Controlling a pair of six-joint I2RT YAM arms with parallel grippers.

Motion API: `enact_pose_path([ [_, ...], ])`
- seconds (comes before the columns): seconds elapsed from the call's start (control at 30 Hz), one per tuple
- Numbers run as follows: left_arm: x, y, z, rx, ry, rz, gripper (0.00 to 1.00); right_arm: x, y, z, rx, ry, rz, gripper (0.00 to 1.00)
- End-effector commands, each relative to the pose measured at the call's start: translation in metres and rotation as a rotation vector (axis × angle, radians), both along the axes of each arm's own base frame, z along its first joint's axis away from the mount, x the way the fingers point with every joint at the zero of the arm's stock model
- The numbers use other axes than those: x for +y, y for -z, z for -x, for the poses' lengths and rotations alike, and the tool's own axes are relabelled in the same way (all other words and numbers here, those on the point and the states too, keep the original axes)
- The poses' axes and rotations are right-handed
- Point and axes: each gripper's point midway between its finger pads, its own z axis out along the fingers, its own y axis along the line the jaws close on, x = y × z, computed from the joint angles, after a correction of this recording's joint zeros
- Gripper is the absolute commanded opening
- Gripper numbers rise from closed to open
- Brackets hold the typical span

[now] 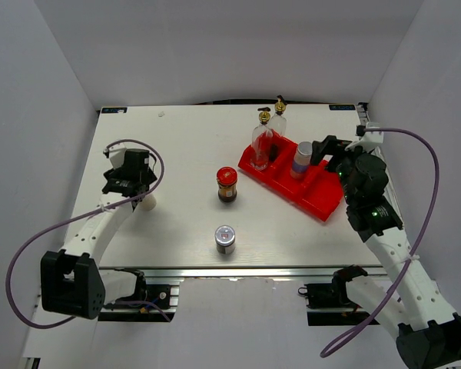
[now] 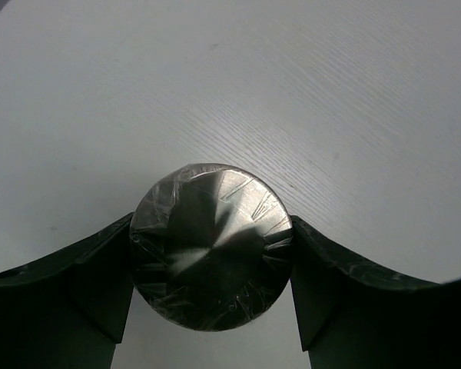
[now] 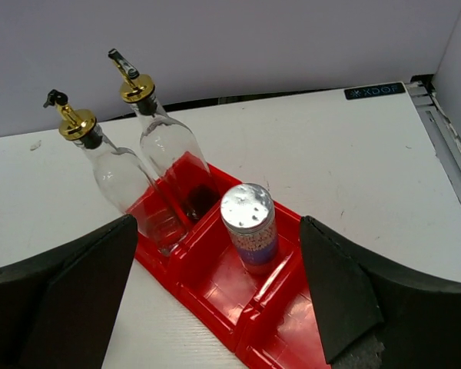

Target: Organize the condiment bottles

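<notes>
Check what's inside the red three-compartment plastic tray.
Its far compartment holds two clear glass bottles with gold pour spouts, the middle a silver-capped shaker; the nearest compartment looks empty. Covered: the tray floor beneath them.

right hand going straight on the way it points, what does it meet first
Probably the wall, roughly level ahead of the open right hand; depth is unclear.

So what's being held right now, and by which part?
Left fingers pinch a silver-capped shaker at its cap's sides; right fingers hold nothing.
</notes>
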Motion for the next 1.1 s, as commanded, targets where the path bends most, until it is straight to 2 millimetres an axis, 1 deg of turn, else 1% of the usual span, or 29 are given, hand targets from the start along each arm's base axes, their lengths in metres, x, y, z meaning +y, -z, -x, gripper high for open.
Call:
enact_pose_path([
  [0.0,-0.031,-0.067,-0.024,-0.197,0.160,0.101,0.22,-0.015,0.004,0.004,0.013,0.085,-0.042,0.90],
  [0.03,-0.039,-0.083,-0.030,-0.249,0.208,0.119,0.19,-0.022,0.004,0.005,0.010,0.125,-0.045,0.89],
  [0.07,-0.059,-0.100,-0.034,-0.296,0.299,0.170,0.16,-0.026,0.007,0.006,0.012,0.146,-0.045,0.89],
  [0.1,-0.071,-0.114,-0.036,-0.338,0.355,0.191,0.14,-0.029,0.013,0.006,0.023,0.162,-0.044,0.89],
  [0.13,-0.083,-0.136,-0.038,-0.411,0.418,0.210,0.14,-0.034,0.014,0.008,0.020,0.192,-0.056,0.89],
  [0.17,-0.111,-0.154,-0.035,-0.453,0.524,0.249,0.14,-0.037,0.025,0.010,0.053,0.207,-0.043,0.89],
  [0.2,-0.126,-0.167,-0.033,-0.487,0.575,0.252,0.14,-0.039,0.026,0.010,0.056,0.221,-0.046,0.89],
  [0.23,-0.140,-0.177,-0.032,-0.513,0.615,0.246,0.14,-0.047,0.028,0.011,0.060,0.268,-0.047,0.89],
  [0.27,-0.172,-0.183,-0.023,-0.507,0.712,0.228,0.14,-0.051,0.030,0.012,0.066,0.293,-0.055,0.89],
  [0.3,-0.187,-0.200,-0.020,-0.533,0.754,0.221,0.14,-0.056,0.034,0.013,0.080,0.322,-0.053,0.89],
  [0.33,-0.202,-0.205,-0.017,-0.537,0.813,0.212,0.14,-0.063,0.036,0.013,0.085,0.365,-0.047,0.89],
  [0.37,-0.230,-0.202,-0.013,-0.516,0.890,0.221,0.14,-0.069,0.040,0.014,0.094,0.395,-0.056,0.89],
  [0.43,-0.257,-0.218,-0.006,-0.540,0.984,0.225,0.14,-0.079,0.052,0.014,0.133,0.448,-0.055,0.89],
  [0.47,-0.278,-0.211,-0.002,-0.513,1.041,0.211,0.13,-0.090,0.056,0.014,0.149,0.485,-0.066,0.89],
  [0.5,-0.287,-0.215,0.001,-0.516,1.061,0.202,0.13,-0.094,0.059,0.015,0.161,0.505,-0.085,0.90],
  [0.53,-0.294,-0.227,0.003,-0.534,1.087,0.184,0.13,-0.104,0.064,0.016,0.181,0.526,-0.090,0.89],
  [0.6,-0.320,-0.230,0.013,-0.537,1.165,0.186,0.13,-0.107,0.068,0.015,0.191,0.518,-0.121,0.89],
  [0.67,-0.341,-0.239,0.022,-0.558,1.237,0.190,0.15,-0.119,0.071,0.015,0.196,0.539,-0.144,0.89],
  [0.7,-0.353,-0.228,0.019,-0.528,1.257,0.183,0.15,-0.116,0.074,0.013,0.210,0.509,-0.156,0.89],
  [0.73,-0.362,-0.234,0.020,-0.538,1.274,0.181,0.15,-0.121,0.077,0.013,0.214,0.515,-0.162,0.89],
  [0.77,-0.369,-0.232,0.018,-0.529,1.283,0.175,0.15,-0.120,0.078,0.012,0.216,0.505,-0.168,0.89],
  [0.8,-0.382,-0.215,0.010,-0.489,1.297,0.164,0.15,-0.119,0.078,0.012,0.219,0.492,-0.172,0.90],
  [0.83,-0.390,-0.212,0.008,-0.483,1.317,0.166,0.15,-0.119,0.078,0.013,0.217,0.493,-0.173,0.89],
  [0.87,-0.397,-0.219,0.004,-0.497,1.324,0.174,0.15,-0.119,0.078,0.013,0.215,0.490,-0.174,0.89],
  [0.9,-0.404,-0.214,0.001,-0.480,1.335,0.179,0.15,-0.119,0.078,0.014,0.216,0.493,-0.172,0.89],
  [0.93,-0.417,-0.199,-0.006,-0.446,1.353,0.180,0.14,-0.120,0.075,0.015,0.206,0.493,-0.173,0.89],
  [0.97,-0.427,-0.205,-0.004,-0.459,1.387,0.199,0.14,-0.120,0.075,0.016,0.203,0.492,-0.172,0.89],
  [1.0,-0.438,-0.195,-0.008,-0.446,1.397,0.198,0.14,-0.123,0.072,0.018,0.191,0.503,-0.174,0.90],
  [1.07,-0.448,-0.190,-0.013,-0.439,1.403,0.197,0.14,-0.129,0.071,0.020,0.183,0.519,-0.177,0.89],
])
